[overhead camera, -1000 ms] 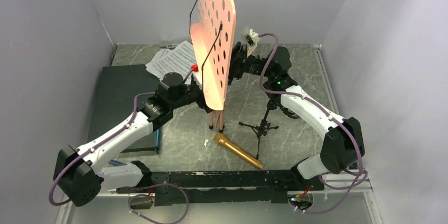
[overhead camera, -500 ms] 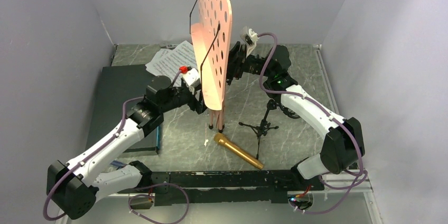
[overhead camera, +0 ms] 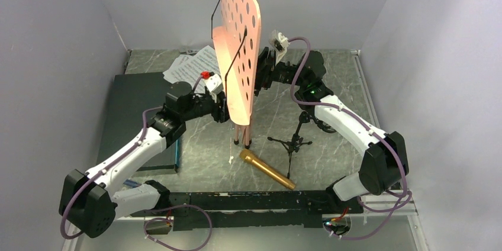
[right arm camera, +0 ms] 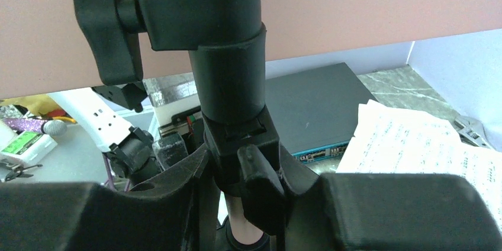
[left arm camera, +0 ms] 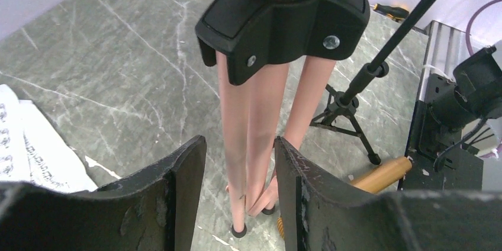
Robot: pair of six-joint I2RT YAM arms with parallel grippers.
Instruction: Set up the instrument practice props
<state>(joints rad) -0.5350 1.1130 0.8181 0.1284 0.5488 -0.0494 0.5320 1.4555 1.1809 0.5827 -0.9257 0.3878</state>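
Note:
The pink perforated music stand (overhead camera: pixel 240 38) stands upright mid-table, its three legs (overhead camera: pixel 243 132) folded together. My right gripper (overhead camera: pixel 263 76) is shut on the black clamp collar (right arm camera: pixel 228 73) of its post, just under the plate. My left gripper (left arm camera: pixel 240 144) is low at the left, open, with the pink legs (left arm camera: pixel 248 121) between its fingers and a gap on the left side. The gold microphone (overhead camera: pixel 267 170) lies in front of the stand. The small black tripod mic stand (overhead camera: pixel 293 141) stands upright to its right. White sheet-music pages (overhead camera: pixel 192 67) lie at the back left.
A dark flat case (overhead camera: pixel 133 109) lies along the left side, under the left arm. Grey walls close in the left, back and right. A black rail (overhead camera: pixel 266 200) runs along the near edge between the arm bases.
My left arm has turned its wrist and swung in to the stand's legs, and its jaws have narrowed around them. The right gripper and the stand have stayed put.

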